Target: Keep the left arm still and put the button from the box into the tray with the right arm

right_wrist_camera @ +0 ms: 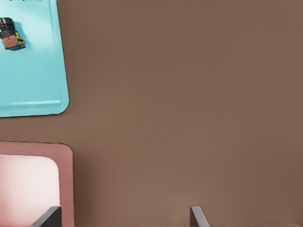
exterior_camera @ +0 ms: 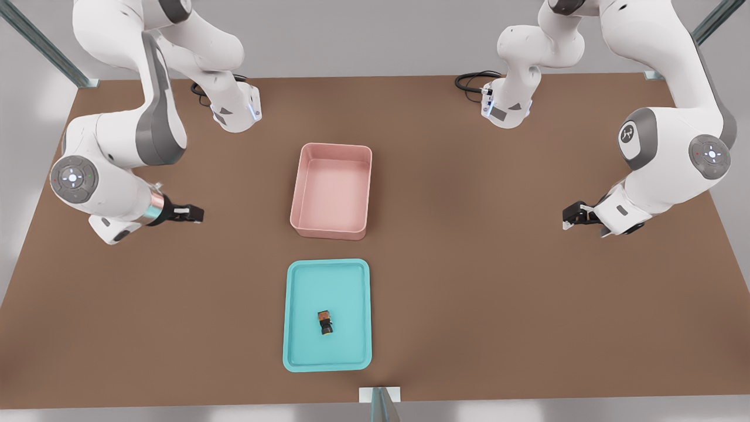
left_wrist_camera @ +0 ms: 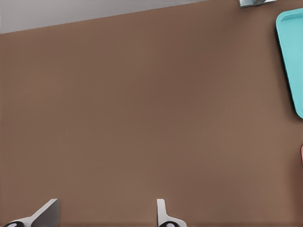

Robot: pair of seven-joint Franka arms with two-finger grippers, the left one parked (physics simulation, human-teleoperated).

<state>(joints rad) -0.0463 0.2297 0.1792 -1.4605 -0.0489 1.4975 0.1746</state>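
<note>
The button lies on its side inside the turquoise tray, near the table's front edge. It also shows in the right wrist view as a small black body with a brownish base on the tray. The pink box behind the tray holds nothing; one of its corners shows in the right wrist view. My gripper hovers over bare table at the front view's left, level with the box and well apart from it. Its fingers stand open with nothing between them.
The parked arm hangs at the front view's right. Two arm bases with black cables stand at the back. A metal post sits at the table's front edge, just below the tray.
</note>
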